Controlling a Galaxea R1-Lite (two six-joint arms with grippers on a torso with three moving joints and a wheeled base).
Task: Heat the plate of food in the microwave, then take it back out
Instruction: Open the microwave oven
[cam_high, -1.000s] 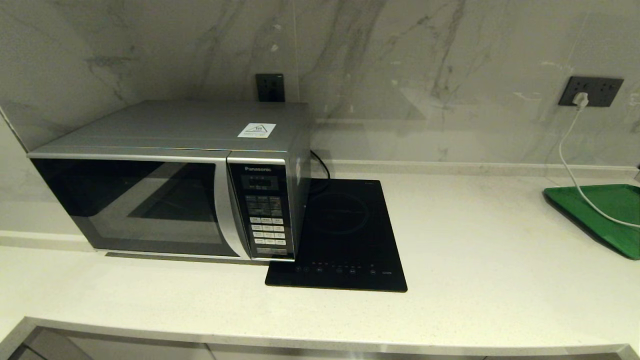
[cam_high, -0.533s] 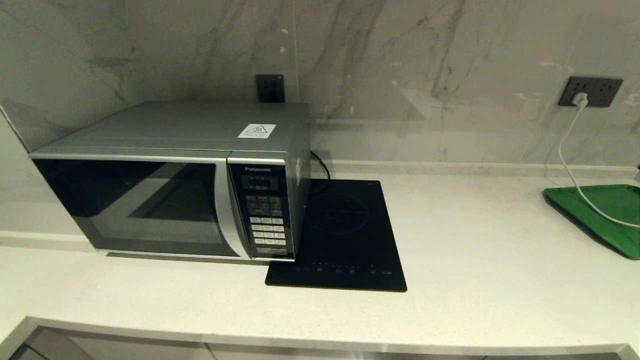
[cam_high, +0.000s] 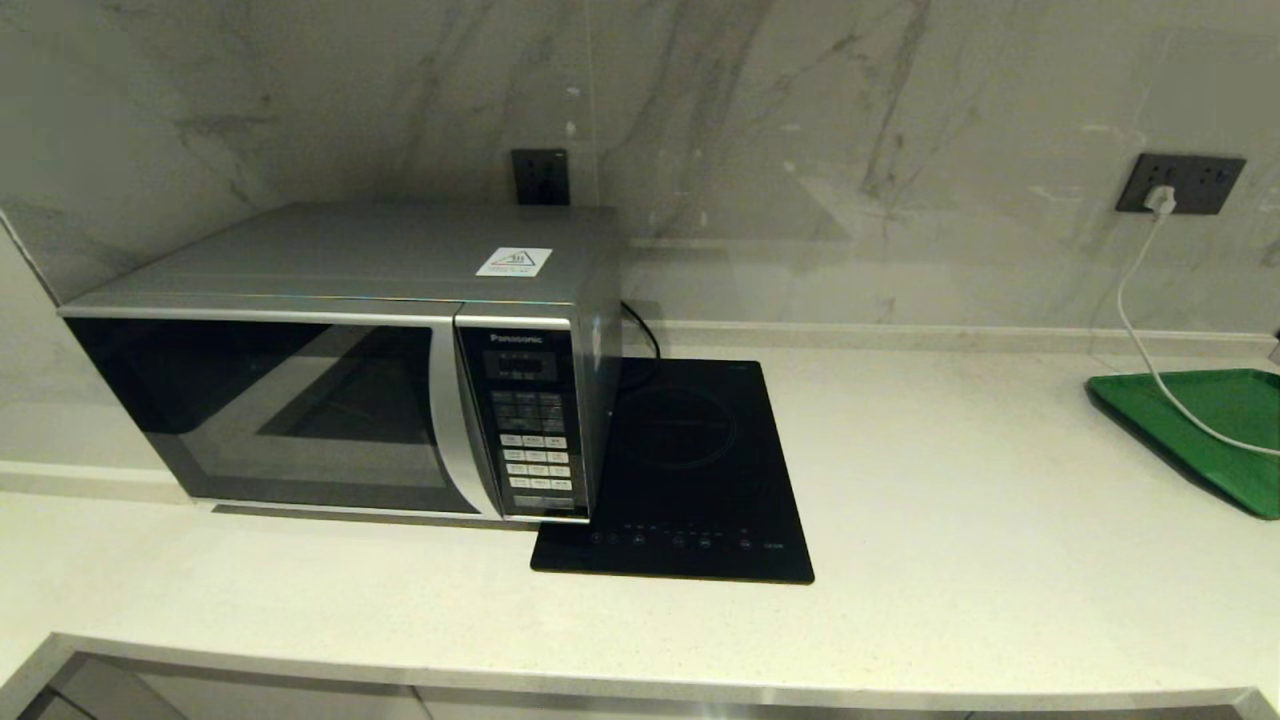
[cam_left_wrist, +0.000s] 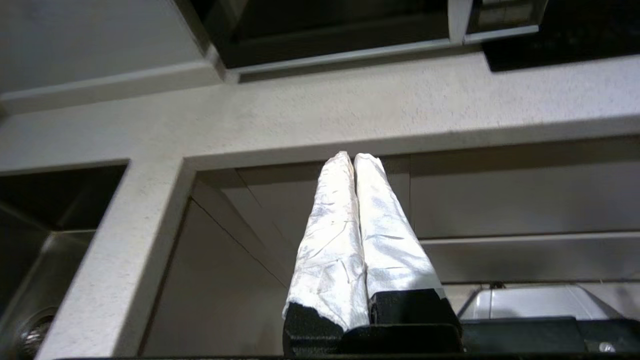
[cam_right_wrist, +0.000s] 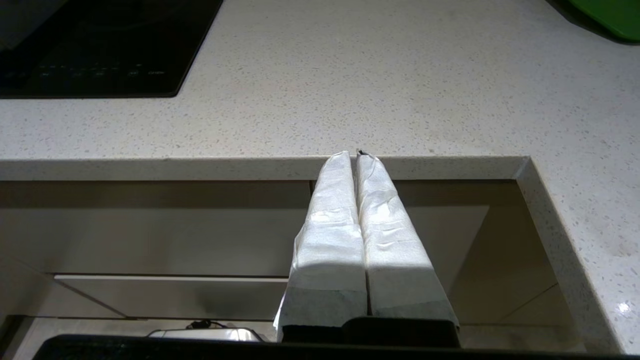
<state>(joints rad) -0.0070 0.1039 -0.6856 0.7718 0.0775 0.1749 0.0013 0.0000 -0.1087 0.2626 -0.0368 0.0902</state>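
The silver-grey Panasonic microwave (cam_high: 340, 360) stands at the left of the counter with its dark glass door closed. Its bottom front edge also shows in the left wrist view as the microwave (cam_left_wrist: 350, 30). The lilac plate of food is out of view in every frame. Neither arm shows in the head view. My left gripper (cam_left_wrist: 352, 157) is shut and empty, held low in front of the counter's front edge. My right gripper (cam_right_wrist: 352, 156) is likewise shut and empty, below the counter edge further right.
A flat black induction hob (cam_high: 690, 470) lies right beside the microwave. A green tray (cam_high: 1210, 430) sits at the far right with a white cable (cam_high: 1150, 350) running over it from a wall socket. A sink basin (cam_left_wrist: 30, 280) lies left of the left gripper.
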